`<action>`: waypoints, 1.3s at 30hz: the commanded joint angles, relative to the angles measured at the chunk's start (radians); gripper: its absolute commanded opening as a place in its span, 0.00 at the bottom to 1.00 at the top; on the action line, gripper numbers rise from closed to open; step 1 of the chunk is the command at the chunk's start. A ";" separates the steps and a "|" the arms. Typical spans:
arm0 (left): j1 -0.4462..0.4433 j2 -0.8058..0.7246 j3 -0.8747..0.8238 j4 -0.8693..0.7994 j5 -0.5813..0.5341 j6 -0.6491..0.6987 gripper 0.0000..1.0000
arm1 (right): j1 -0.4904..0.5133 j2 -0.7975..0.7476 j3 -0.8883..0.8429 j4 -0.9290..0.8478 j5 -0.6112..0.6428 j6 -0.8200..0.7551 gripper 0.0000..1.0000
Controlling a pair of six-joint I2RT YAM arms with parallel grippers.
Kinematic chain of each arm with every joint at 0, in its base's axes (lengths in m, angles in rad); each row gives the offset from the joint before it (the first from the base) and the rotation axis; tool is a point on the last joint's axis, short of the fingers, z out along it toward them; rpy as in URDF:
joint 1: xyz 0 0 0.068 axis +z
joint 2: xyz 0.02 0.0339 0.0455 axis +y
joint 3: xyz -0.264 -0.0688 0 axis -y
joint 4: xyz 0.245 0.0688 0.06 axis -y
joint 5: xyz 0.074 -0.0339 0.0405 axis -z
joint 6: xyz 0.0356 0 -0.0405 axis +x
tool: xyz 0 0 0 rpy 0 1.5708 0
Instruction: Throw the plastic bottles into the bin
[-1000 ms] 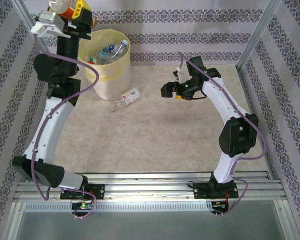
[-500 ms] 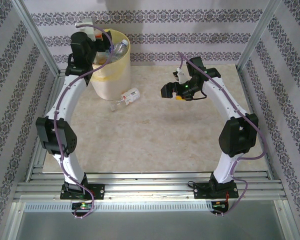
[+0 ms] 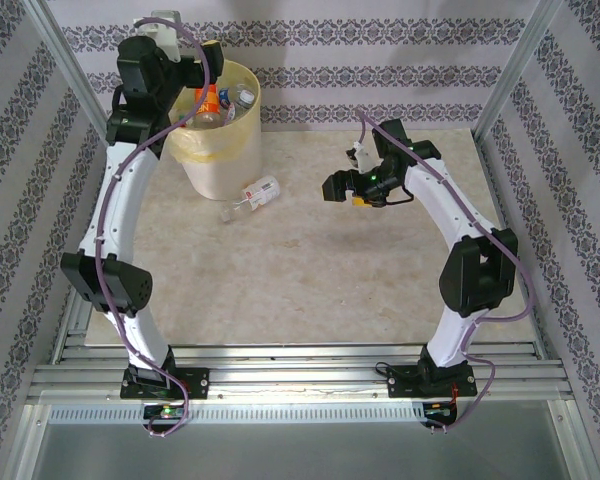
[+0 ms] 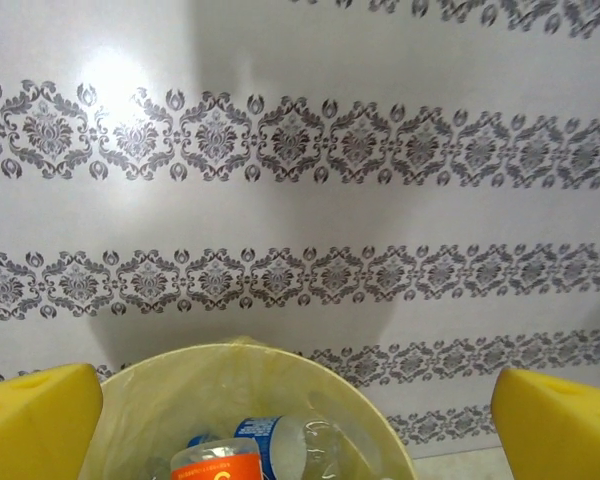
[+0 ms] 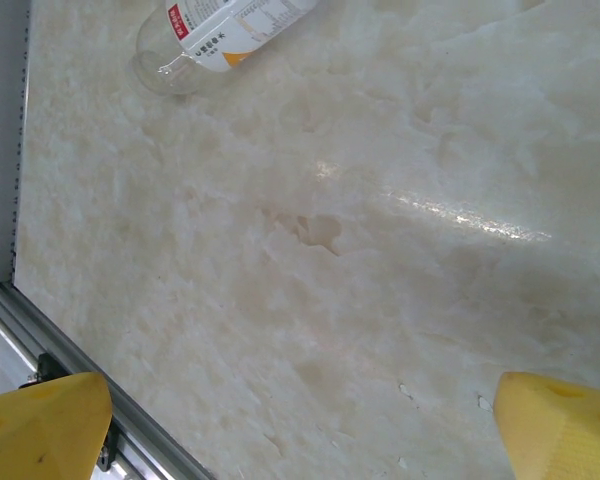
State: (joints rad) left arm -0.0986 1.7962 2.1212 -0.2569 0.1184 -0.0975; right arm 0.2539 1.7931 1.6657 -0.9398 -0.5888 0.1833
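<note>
The bin (image 3: 216, 168), a cream bucket with a yellow liner, stands at the back left. Inside lie plastic bottles, among them an orange-labelled one (image 3: 209, 101) on top. My left gripper (image 3: 175, 62) hovers over the bin's left rim. In the left wrist view it (image 4: 300, 420) is open and empty, above the orange-labelled bottle (image 4: 215, 465) and a blue-labelled bottle (image 4: 280, 445). One clear bottle (image 3: 252, 196) with a red-and-white label lies on the table just right of the bin's foot. My right gripper (image 3: 332, 186) hangs open to its right. The right wrist view shows this bottle (image 5: 220, 30) far from the gripper (image 5: 300, 430).
Patterned walls close in the table at the back and sides, with slanted aluminium posts (image 3: 65, 70) at the back corners. A metal rail (image 5: 20, 340) runs along the table's front edge. Bare marble-look tabletop (image 3: 310, 270) lies between the arms.
My left arm swung from high at the far left to over the bin and opened. The orange-labelled bottle it held now lies in the bin. The right arm has hardly moved.
</note>
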 commanded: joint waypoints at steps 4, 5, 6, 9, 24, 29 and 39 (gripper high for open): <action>-0.037 -0.058 0.039 -0.130 0.073 0.060 1.00 | 0.016 -0.063 -0.032 0.013 0.018 0.004 0.98; -0.043 -0.061 0.046 -0.150 0.077 0.071 1.00 | 0.016 -0.067 -0.036 0.013 0.019 0.004 0.98; -0.048 -0.064 0.056 -0.175 0.081 0.081 1.00 | 0.017 -0.070 -0.039 0.014 0.020 0.005 0.98; -0.069 -0.062 0.093 -0.255 0.101 0.107 1.00 | 0.018 -0.081 -0.050 0.013 0.027 0.006 0.98; -0.235 0.074 0.263 -0.644 0.084 0.249 1.00 | 0.021 -0.140 -0.081 0.031 0.047 0.030 0.98; -0.263 0.117 0.264 -0.720 0.076 0.266 0.97 | 0.022 -0.164 -0.100 0.032 0.057 0.036 0.98; -0.302 0.231 0.273 -0.820 0.054 0.219 0.91 | 0.023 -0.196 -0.125 0.043 0.074 0.050 0.98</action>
State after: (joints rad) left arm -0.3809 2.0018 2.3680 -1.0107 0.1894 0.1398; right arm 0.2607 1.6283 1.5581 -0.9077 -0.5358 0.2142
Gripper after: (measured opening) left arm 0.910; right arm 0.978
